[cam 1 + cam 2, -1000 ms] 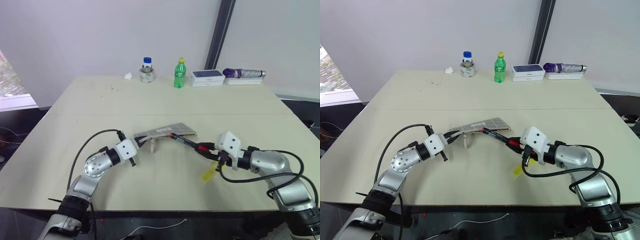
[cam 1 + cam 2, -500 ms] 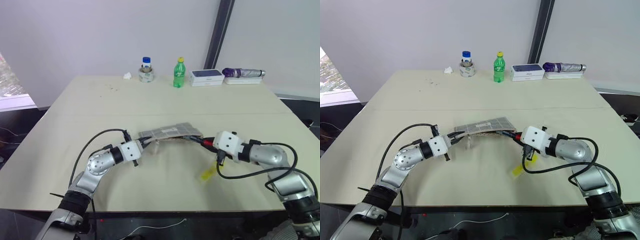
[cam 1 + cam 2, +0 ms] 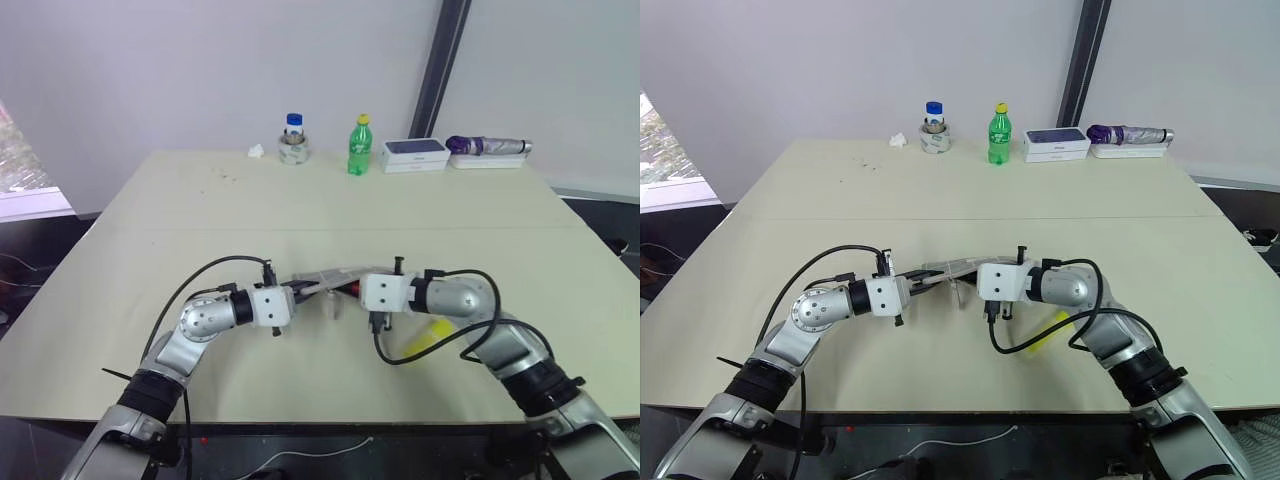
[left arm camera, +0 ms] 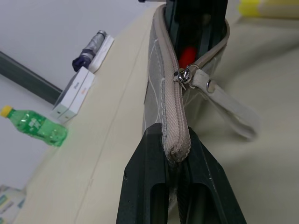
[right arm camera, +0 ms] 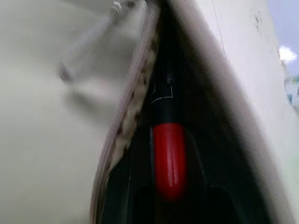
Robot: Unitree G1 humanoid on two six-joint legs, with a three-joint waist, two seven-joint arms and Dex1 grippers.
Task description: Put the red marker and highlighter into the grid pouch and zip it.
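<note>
At centre frame the left gripper [image 4: 180,158] pinches the grid pouch [image 4: 161,93] end while the right gripper [image 5: 170,196], clamped on the red marker [image 5: 168,158], pokes it inside.

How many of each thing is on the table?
Bottles: 2
Pens: 2, marker, highlighter
Pouch: 1
Tape roll: 1
Boxes: 2
Umbrella: 1
Paper scrap: 1
Total: 10

1. Table [image 3: 200,210]: pale beige top with a seam line across its middle.
2. Behind table: plain light wall [image 3: 200,70], with a dark vertical post [image 3: 443,65] right of centre.
3. Left of table: bright window [image 3: 20,150].
4. Right of table: dark floor [image 3: 610,225].
5. Lighting is even and soft.
</note>
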